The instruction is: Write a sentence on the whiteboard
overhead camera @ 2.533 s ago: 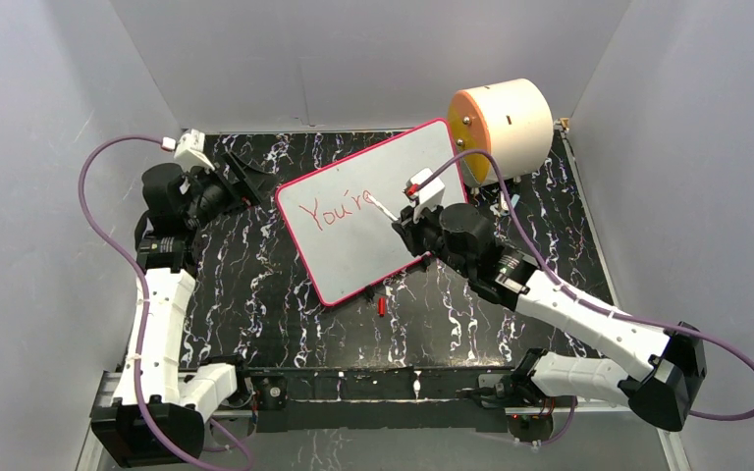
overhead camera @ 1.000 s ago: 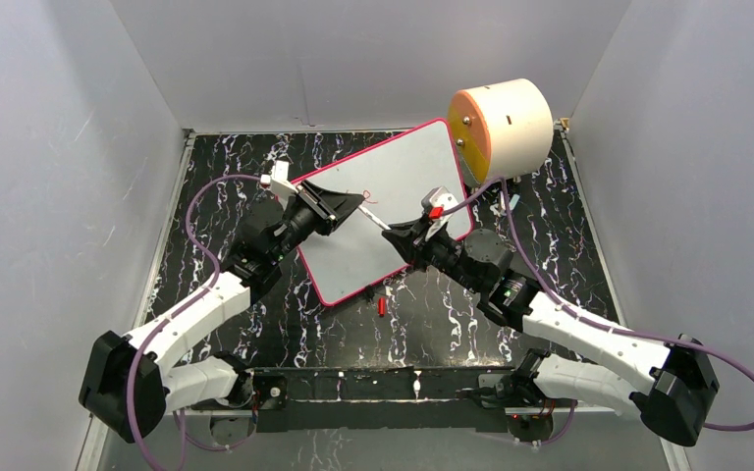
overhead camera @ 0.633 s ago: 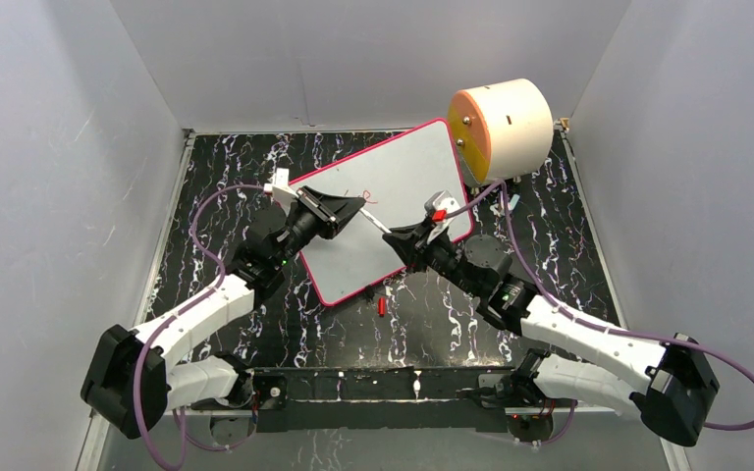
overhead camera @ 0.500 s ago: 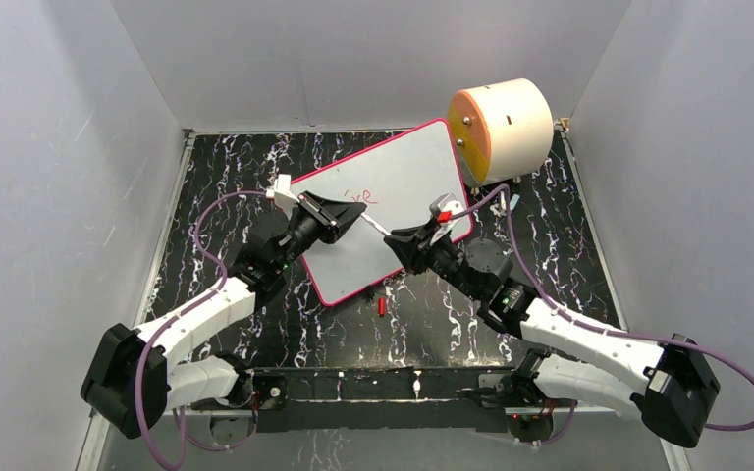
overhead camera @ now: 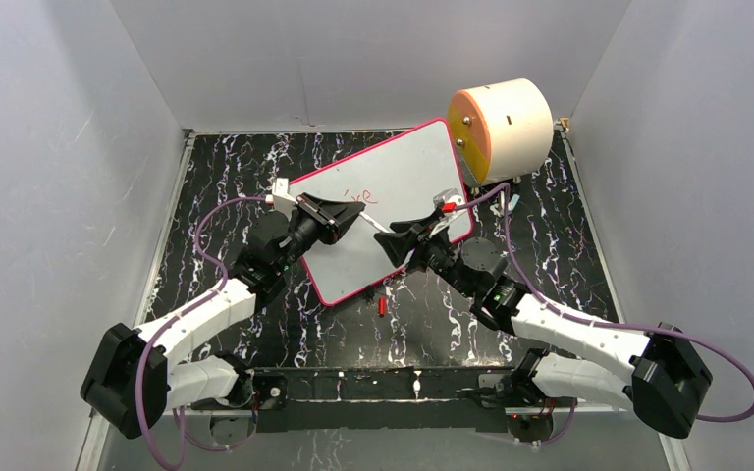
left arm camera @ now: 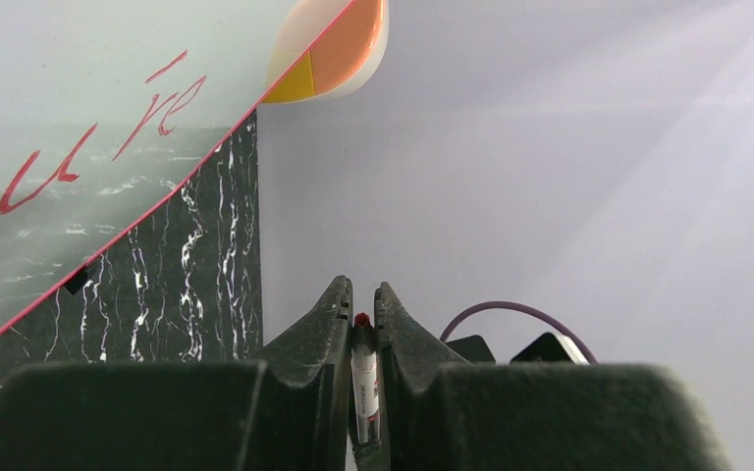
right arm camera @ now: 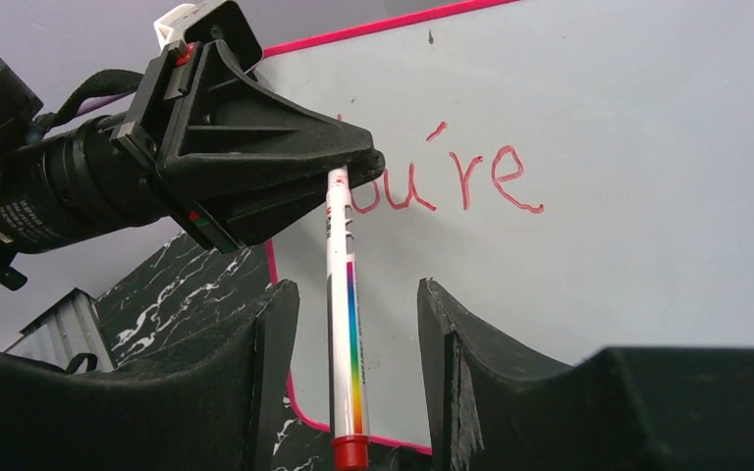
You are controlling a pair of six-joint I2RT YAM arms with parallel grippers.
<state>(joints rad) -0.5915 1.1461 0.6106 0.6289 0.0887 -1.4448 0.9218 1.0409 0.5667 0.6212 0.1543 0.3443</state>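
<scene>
Regripping of the marker [right arm camera: 342, 294] is under way: the left hand [overhead camera: 356, 215] now clamps its far end, the right hand [overhead camera: 389, 245] has spread apart, and the sentence [right arm camera: 452, 182] on the whiteboard [overhead camera: 407, 162] at centre frame, stopped at "You're", probably continues right-handed.

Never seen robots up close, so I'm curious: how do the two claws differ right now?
The left claw is pinched shut on one end of the pen; the right claw stands open, gaps either side of that pen. The left reaches over the whiteboard from its left edge, the right from its near edge. Both are black, two-fingered, facing each other.
</scene>
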